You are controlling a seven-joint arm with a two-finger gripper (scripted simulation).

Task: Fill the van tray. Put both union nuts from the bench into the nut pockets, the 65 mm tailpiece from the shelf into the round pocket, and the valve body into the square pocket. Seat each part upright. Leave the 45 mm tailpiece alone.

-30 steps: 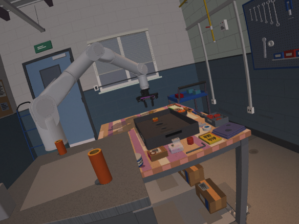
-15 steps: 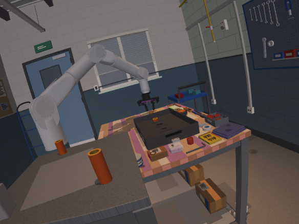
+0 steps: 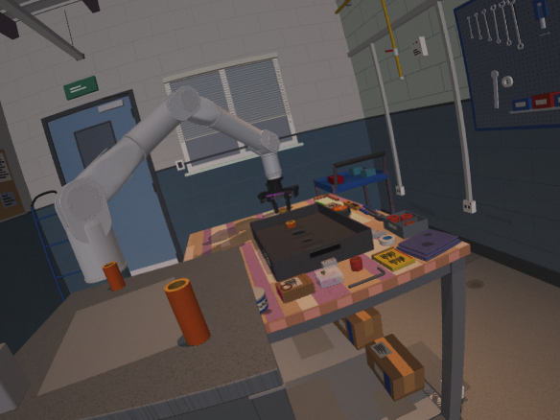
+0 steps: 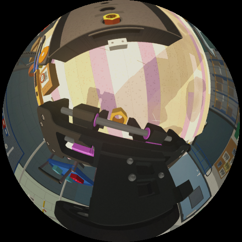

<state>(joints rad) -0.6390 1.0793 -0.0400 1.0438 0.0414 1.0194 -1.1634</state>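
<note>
One orange union nut sits upright in a pocket at the far end of the dark van tray. A second union nut lies on the striped bench top behind the tray, seen from the wrist camera between my fingers. On the grey shelf in the foreground the tall orange tailpiece stands upright, with the short tailpiece behind it. The pale valve body rests on the bench in front of the tray. My gripper hangs just above the bench behind the tray, open and empty.
The tray's rear wall stands close in front of my gripper. A small white block lies against the tray. Boxes, a red cup, a tape roll and a parts bin crowd the bench's front and right.
</note>
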